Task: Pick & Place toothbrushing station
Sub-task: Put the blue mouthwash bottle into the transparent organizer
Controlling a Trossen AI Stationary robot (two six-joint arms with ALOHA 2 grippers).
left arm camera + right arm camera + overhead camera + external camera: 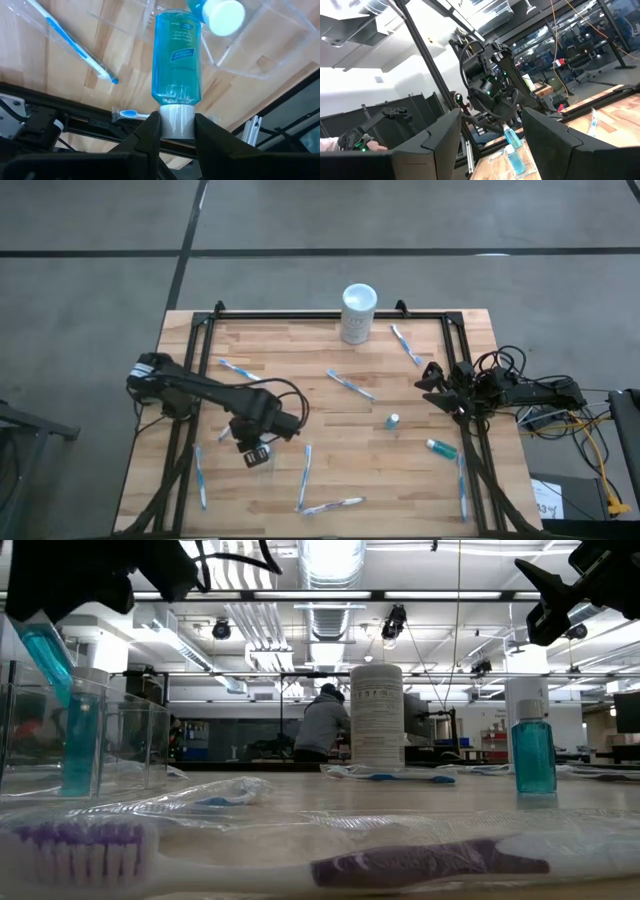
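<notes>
You've got the left gripper (177,131) clamped on the white cap of a blue bottle (177,55), bottle pointing away from the wrist over the clear plastic cup (256,458) near the table's front-left. I'd say lower it slowly and keep it centred between the cup walls before letting go, since there's already a bottle in there and a bump could tip the cup. The left arm reaches in from the left edge, elbow bent, wrist angled down. Toothbrushes (351,385) lie scattered farther out, with another bottle (393,421) standing mid-table. The right gripper (432,384) waits by the right rail, fingers apart, holding nothing.
</notes>
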